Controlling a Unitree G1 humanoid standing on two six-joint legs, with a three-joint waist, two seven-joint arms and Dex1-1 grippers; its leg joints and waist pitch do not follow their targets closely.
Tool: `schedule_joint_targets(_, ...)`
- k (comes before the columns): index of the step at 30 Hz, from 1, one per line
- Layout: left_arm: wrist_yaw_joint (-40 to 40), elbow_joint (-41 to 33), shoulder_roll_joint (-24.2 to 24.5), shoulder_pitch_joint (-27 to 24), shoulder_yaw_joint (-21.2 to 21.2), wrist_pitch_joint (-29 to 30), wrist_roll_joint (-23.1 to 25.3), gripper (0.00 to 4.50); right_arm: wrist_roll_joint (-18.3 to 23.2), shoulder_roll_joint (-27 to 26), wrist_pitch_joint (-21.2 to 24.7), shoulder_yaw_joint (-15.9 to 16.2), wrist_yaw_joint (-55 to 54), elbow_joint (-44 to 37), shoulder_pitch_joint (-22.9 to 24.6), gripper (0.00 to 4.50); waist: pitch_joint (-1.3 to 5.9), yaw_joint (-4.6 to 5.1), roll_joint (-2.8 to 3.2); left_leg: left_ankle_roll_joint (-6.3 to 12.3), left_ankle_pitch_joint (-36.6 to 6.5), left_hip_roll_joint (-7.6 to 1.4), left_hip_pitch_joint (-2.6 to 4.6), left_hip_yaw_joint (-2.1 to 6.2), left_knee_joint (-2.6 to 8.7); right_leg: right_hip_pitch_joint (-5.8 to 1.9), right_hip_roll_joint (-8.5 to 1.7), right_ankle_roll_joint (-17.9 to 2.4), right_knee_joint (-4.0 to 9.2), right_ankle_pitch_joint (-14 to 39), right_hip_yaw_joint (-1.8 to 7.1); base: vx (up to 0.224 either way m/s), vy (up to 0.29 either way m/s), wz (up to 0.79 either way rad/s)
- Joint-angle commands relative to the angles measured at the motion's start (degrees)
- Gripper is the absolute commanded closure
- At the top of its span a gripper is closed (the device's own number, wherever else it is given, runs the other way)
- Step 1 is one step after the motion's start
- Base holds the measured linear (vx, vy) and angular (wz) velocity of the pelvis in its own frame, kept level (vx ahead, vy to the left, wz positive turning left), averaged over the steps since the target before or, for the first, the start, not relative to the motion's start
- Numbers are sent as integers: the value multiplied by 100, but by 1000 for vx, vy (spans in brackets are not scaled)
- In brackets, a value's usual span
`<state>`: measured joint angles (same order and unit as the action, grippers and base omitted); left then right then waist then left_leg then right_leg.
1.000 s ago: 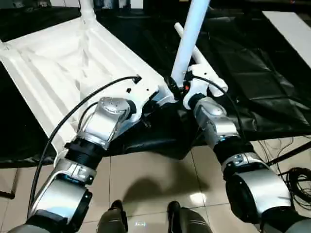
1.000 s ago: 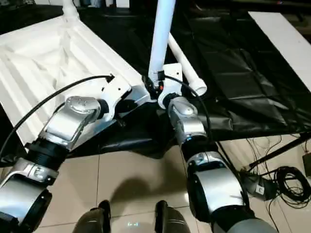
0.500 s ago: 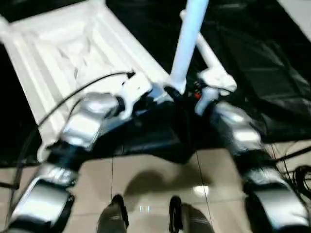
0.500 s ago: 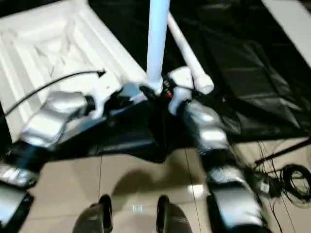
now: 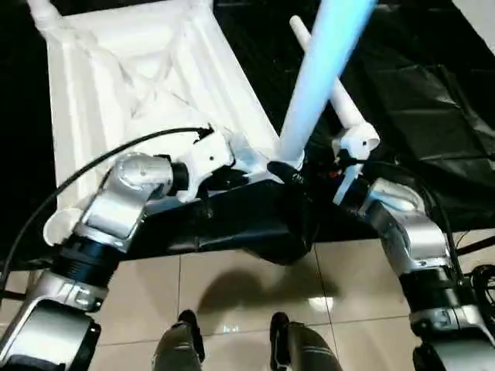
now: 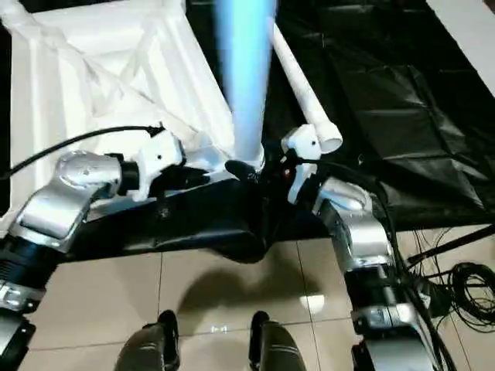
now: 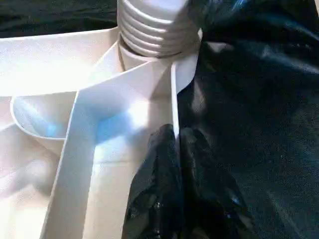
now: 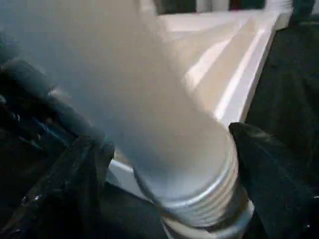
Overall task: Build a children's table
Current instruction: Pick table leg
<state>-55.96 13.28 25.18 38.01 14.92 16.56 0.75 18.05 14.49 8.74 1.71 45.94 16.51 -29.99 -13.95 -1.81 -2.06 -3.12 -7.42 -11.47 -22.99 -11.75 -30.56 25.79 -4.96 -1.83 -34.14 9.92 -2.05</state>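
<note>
Black sheeting underlies the ribbed white tabletop [image 5: 131, 69], one leg [image 5: 321, 73] upright.

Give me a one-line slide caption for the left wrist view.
Left gripper shut on the tabletop rim, just below the corner socket holding a ribbed leg end.

Glossy white plastic tabletop [image 5: 116, 69], smooth ribbed-ended leg [image 6: 244, 77], seemingly crinkled black sheeting [image 5: 433, 100].
</note>
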Motion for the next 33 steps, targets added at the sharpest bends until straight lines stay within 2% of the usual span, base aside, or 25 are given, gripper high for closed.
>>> schedule_joint_targets(1,50,159,-99,-254,175,-54,1,450,76,-44,221,65,-98,-146,162,53,545,1,-3,387,-802,-143,190,41,240,-382,-266,-1251,311,699,235,0,0,0)
schedule_joint_targets(3,70,136,-99,-281,101,-32,-40,450,70,-148,331,94,-245,-358,320,53,591,-6,10,404,-643,-130,187,30,216,-391,-257,-1278,279,454,239,0,0,0)
schedule_joint_targets(4,95,121,-98,-291,72,-25,-42,450,82,-188,394,93,-299,-440,375,53,586,-3,7,436,-559,-125,174,29,213,-392,-244,-1279,262,311,240,0,0,0)
schedule_joint_targets(6,124,103,-84,-308,36,-2,-32,450,95,-261,513,80,-407,-546,457,53,631,0,-2,558,-290,-102,156,27,182,-422,-227,-1339,207,-198,235,0,0,0)
schedule_joint_targets(9,86,105,-32,-331,68,-14,-6,450,113,-347,588,64,-557,-619,539,53,657,1,22,627,-307,-95,158,22,172,-428,-232,-1377,204,-224,230,0,0,0)
schedule_joint_targets(10,83,103,-18,-338,79,-10,5,450,125,-373,588,50,-609,-638,560,53,662,-3,32,584,-462,-96,170,23,182,-445,-236,-1368,215,-31,224,0,0,0)
schedule_joint_targets(11,76,104,-7,-344,72,-9,5,450,153,-405,593,33,-651,-697,589,53,644,-14,47,443,-951,-113,206,28,228,-467,-253,-1309,268,616,213,0,0,0)
schedule_joint_targets(13,64,107,-3,-344,74,-19,10,450,193,-405,646,20,-651,-760,608,53,613,-19,83,302,-1731,-91,300,11,293,-523,-193,-1299,374,1594,154,0,0,0)
schedule_joint_targets(14,54,102,2,-348,81,-12,15,450,222,-400,673,14,-639,-800,623,53,582,-18,85,292,-1925,-80,326,3,312,-539,-177,-1316,419,1870,137,0,0,0)
schedule_joint_targets(15,48,96,5,-352,86,-18,20,450,235,-395,690,8,-639,-826,633,77,556,-30,89,273,-2132,-47,361,-9,317,-601,-165,-1341,487,2293,129,0,0,0)
schedule_joint_targets(17,47,75,4,-367,88,-17,29,450,279,-412,718,-66,-679,-870,648,85,554,-44,92,315,-2012,-42,386,-12,329,-666,-175,-1392,516,2380,132,58,1,0)
schedule_joint_targets(18,44,66,4,-373,88,-19,30,450,285,-409,735,-80,-681,-882,651,85,594,-48,116,350,-1851,-51,434,-19,331,-699,-170,-1482,495,2158,132,62,0,1)
schedule_joint_targets(19,48,54,1,-380,87,-14,33,450,292,-399,793,-102,-685,-914,660,102,628,-53,110,427,-1587,-37,433,-28,319,-754,-143,-1614,443,1717,139,69,1,2)
schedule_joint_targets(20,47,48,1,-383,86,3,29,450,295,-391,830,-107,-682,-932,666,117,644,-53,106,484,-1450,-24,426,-34,309,-776,-129,-1682,411,1483,141,69,1,2)
schedule_joint_targets(22,16,62,16,-378,101,-10,29,450,299,-382,854,-106,-692,-933,664,127,691,-62,107,730,-1030,25,395,-56,264,-869,-119,-1862,325,788,164,65,1,2)
schedule_joint_targets(23,21,100,23,-362,95,-26,38,450,312,-375,865,-103,-680,-915,649,136,700,-63,113,785,-956,28,401,-58,255,-875,-113,-1893,308,663,163,62,0,3)
schedule_joint_targets(24,21,103,24,-361,94,-28,39,450,313,-375,868,-104,-680,-914,647,146,723,-61,108,881,-768,49,372,-50,232,-926,-100,-1927,266,387,165,54,1,2)
schedule_joint_targets(26,31,145,32,-334,85,-39,53,450,311,-340,904,-93,-639,-892,618,164,743,-64,88,1027,-596,81,341,-47,200,-970,-82,-1933,232,108,175,0,0,0)
schedule_joint_targets(27,33,151,34,-329,82,-40,55,450,306,-331,909,-88,-630,-888,612,172,745,-65,91,1084,-534,86,327,-38,190,-989,-75,-1922,221,48,172,0,0,0)
schedule_joint_targets(29,36,142,56,-325,67,-26,43,450,276,-262,995,-48,-582,-889,576,187,749,-62,92,1120,-507,76,344,-27,188,-993,-62,-1914,216,109,151,0,0,0)
schedule_joint_targets(31,44,129,72,-341,61,-32,44,450,225,-231,977,-40,-599,-879,548,206,739,-64,92,1092,-641,66,378,-27,200,-1004,-64,-1900,254,445,133,0,0,0)
schedule_joint_targets(33,49,96,93,-371,57,-29,38,450,269,-239,1015,-93,-631,-902,526,224,737,-69,88,1024,-756,78,372,-34,196,-1043,-76,-1886,297,733,145,0,0,0)
